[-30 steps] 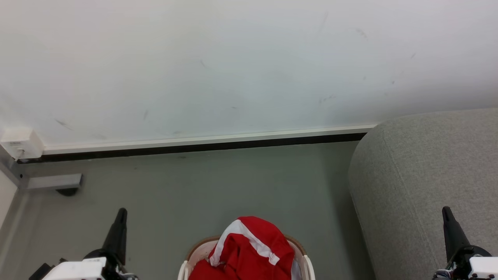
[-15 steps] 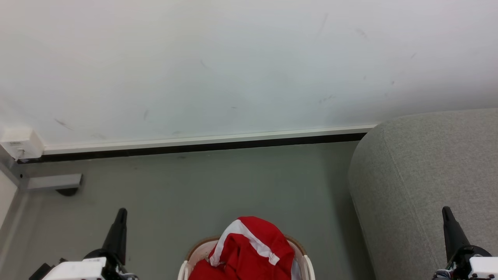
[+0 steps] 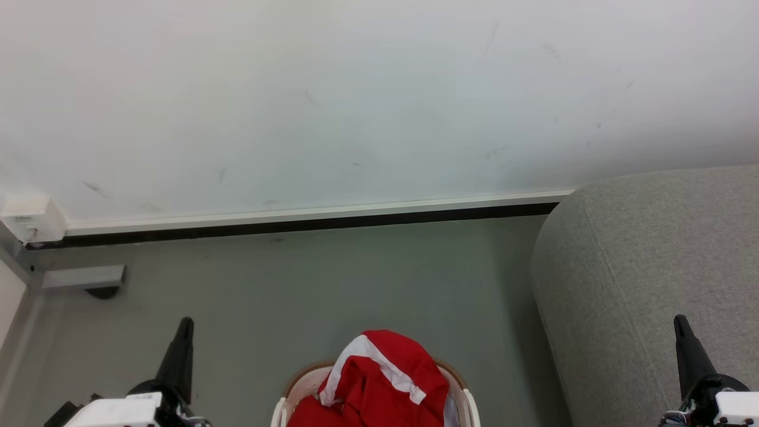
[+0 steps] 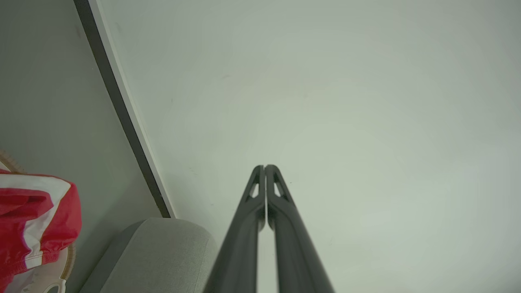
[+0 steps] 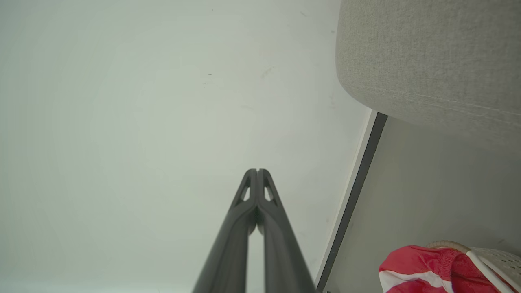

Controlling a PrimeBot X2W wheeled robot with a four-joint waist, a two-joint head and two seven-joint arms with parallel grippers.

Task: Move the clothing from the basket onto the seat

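Left end effector and right end effector – fingers pressed together, gripping nothing, red clothing heaped in the basket, basket on the floor short of its wall edge – grey seat just right

A sparse indoor room with a domestic touch: scuffed white wall, black baseboard, plain grey floor, a grey upholstered seat and a laundry basket.
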